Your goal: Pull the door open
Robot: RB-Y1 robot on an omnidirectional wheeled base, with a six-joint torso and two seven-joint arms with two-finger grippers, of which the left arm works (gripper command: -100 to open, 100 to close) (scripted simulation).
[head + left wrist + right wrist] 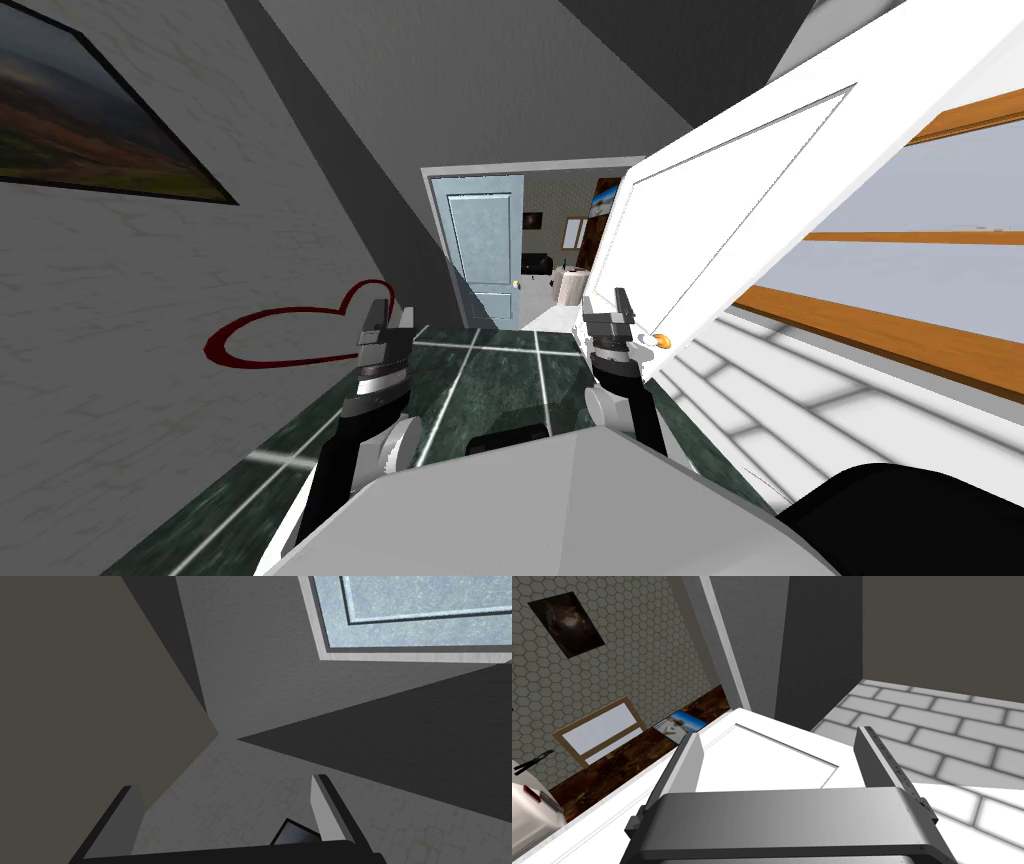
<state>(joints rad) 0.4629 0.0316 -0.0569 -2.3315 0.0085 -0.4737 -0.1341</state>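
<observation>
Right gripper [779,738], fingers [687,761] apart, sits beside orange knob [661,341] on white door [760,170].

Framed landscape picture [90,110], red heart outline [214,348], dark green floor [500,375]

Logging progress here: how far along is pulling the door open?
Done: the white door already stands swung well open, with another room showing past it. In hand: the right tool hangs open by the door's edge, close to the orange knob, gripping nothing. The left tool is open too, off to the side. Left: at most a wider swing, it seems.
</observation>
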